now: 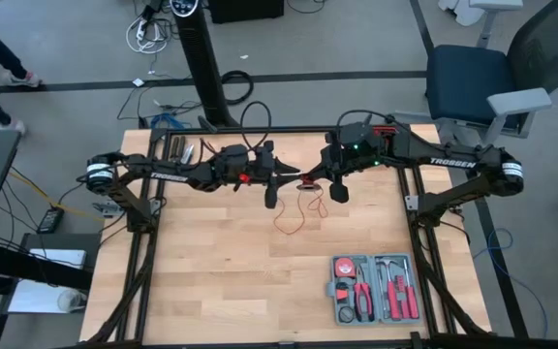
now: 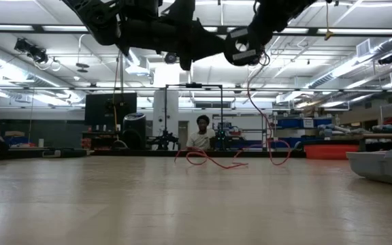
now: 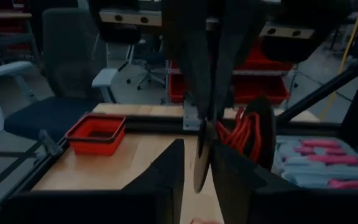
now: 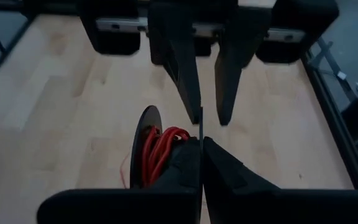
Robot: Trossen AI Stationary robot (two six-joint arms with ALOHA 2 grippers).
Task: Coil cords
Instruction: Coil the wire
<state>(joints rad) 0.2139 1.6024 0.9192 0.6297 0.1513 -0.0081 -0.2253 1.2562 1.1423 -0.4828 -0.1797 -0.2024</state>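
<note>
Between the two grippers, high over the middle of the table, sits a dark spool [image 4: 143, 149] wound with the red cord [image 1: 294, 215]; seen edge-on from both wrists, flat faces turned sideways to the arms. Nearest the spool, the right gripper [image 4: 201, 142]: fingers pressed shut, tips meeting just beside the winding, though whether cord is pinched there cannot be told. Facing it head-on, the left gripper [image 3: 199, 163], fingers a narrow way apart around the spool's thin edge, touching or just clear, not certain. Left gripper near level, right one tilted well downward, both aimed at each other along the table's width. Below, hanging from the meeting point, a loose tail of cord, dropping to the wood and lying in slack loops under the grippers. Farther off toward the right front corner, the grey tool case [image 1: 374, 288], well apart. Judged from this: winding turns on the tail lying straight down from the spool.
</note>
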